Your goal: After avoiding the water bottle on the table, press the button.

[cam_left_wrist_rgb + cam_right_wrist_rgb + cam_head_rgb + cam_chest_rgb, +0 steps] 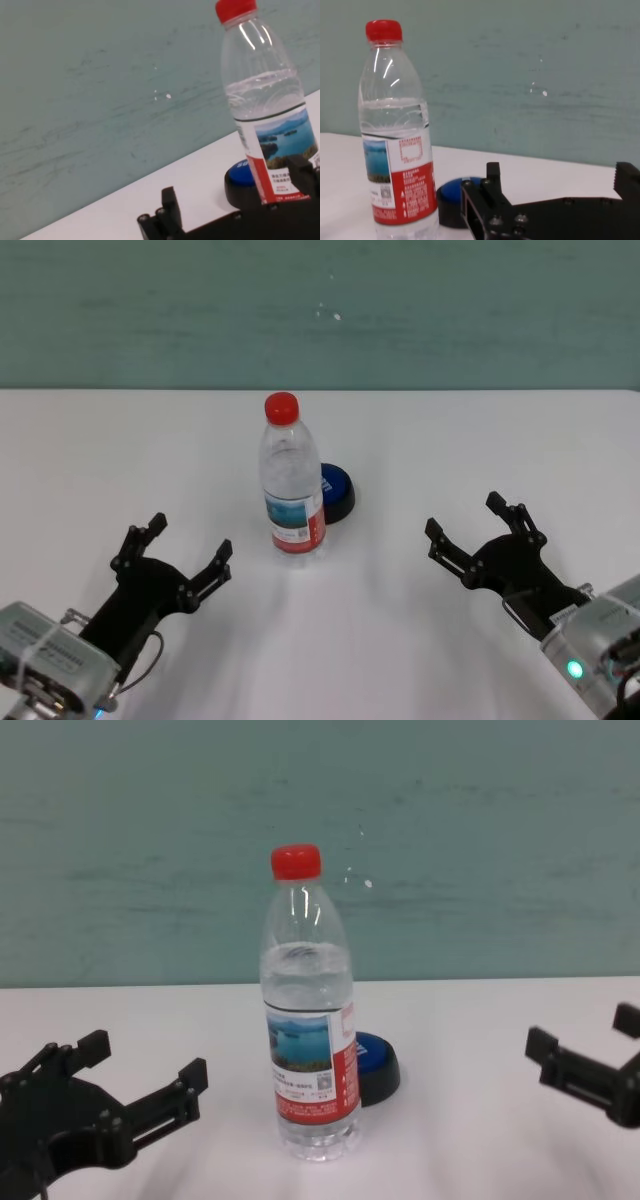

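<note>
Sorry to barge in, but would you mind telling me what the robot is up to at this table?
Nothing is being handled yet. A water bottle stands upright on the white table, with the blue button just behind it, partly hidden from the robot. The left hand and the right hand are both open, low over the table's near side, one on each side of the bottle and touching nothing. The button is not yet pressed; reaching it means going around the bottle.

Bright, even, diffuse overhead light. Only faint soft shadows on the plain white flat tabletop (400, 640). Thin vertical glare streaks on the tall clear plastic water bottle with red cap (306, 1010). Slightly soft focus throughout, near gripper parts blurred in wrist views.
</note>
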Tool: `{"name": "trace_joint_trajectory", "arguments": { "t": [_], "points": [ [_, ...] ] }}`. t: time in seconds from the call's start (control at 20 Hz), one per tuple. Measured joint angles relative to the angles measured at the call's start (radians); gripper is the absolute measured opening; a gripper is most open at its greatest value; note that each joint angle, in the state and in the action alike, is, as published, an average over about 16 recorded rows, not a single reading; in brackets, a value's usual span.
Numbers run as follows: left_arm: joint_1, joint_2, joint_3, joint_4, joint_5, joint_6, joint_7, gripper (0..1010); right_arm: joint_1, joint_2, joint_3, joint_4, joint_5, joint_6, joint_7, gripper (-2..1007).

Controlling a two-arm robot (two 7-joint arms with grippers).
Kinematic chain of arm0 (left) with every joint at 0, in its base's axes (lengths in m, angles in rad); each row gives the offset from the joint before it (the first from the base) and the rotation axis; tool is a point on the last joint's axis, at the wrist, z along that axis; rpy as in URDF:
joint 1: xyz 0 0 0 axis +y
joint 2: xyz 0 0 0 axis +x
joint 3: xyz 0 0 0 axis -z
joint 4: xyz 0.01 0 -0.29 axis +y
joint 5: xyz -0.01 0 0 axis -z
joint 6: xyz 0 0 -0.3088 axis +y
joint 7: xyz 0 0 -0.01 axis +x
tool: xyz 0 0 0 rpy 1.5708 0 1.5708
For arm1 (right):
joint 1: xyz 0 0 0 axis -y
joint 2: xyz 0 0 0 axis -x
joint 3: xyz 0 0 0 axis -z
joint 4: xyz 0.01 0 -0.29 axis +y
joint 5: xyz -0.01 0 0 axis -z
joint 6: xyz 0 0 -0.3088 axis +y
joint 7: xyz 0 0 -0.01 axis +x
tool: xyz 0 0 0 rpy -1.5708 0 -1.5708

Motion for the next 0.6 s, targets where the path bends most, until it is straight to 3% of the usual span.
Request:
{"name": "trace_joint_trajectory", "arguments": {
  "t": [0.6],
  "points": [
    [0.0,0.0,0.0,0.0,0.0,0.0,0.0,1000,0.015,0.0,-0.006,0.045,0.034,0.029,0.015,1004]
  ]
}}
